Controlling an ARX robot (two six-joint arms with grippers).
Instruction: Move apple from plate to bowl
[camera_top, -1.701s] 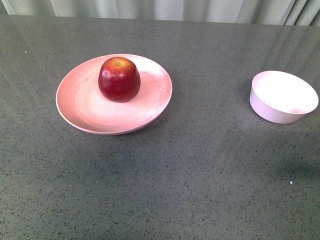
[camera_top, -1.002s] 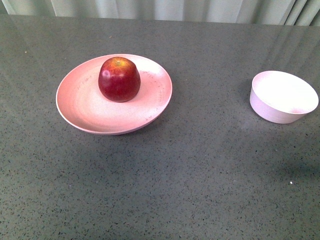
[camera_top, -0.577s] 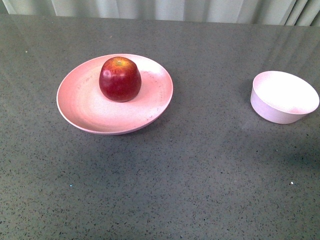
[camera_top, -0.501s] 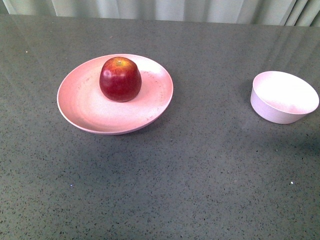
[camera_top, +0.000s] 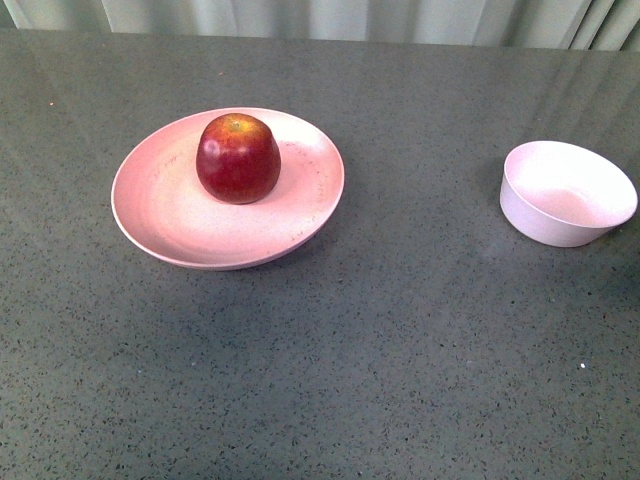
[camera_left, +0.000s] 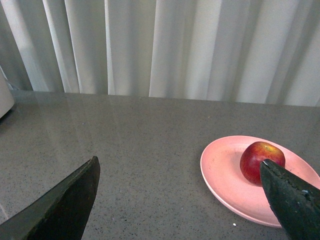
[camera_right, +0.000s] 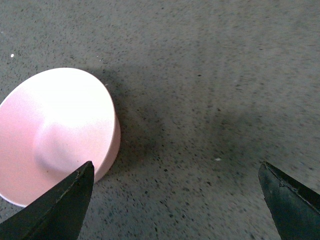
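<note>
One apple (camera_top: 238, 158) was recorded, dark red with a yellow-orange patch at the stem dimple, set upright on the plate (camera_top: 180, 225) toward its far side. One plate was counted: wide, shallow, salmon pink, placed left of centre on the table (camera_top: 400, 350). One bowl (camera_top: 566, 195) was counted: small, deep, pale pinkish white, open side up, placed at the right of the table and well apart from the plate. One table was noted, grey and finely speckled, with a pale pleated curtain (camera_top: 320, 18) hung along its far edge. Two grippers were listed, each seen in its own wrist view, each with two dark fingers. The left gripper (camera_left: 180, 161) was held above the table with its jaws spread wide and nothing between them; the apple and plate were seen beyond one finger (camera_left: 290, 200). The right gripper (camera_right: 176, 165) was likewise spread wide and unloaded, pointed down at bare table, with the bowl seen just beside one finger (camera_right: 60, 205).
</note>
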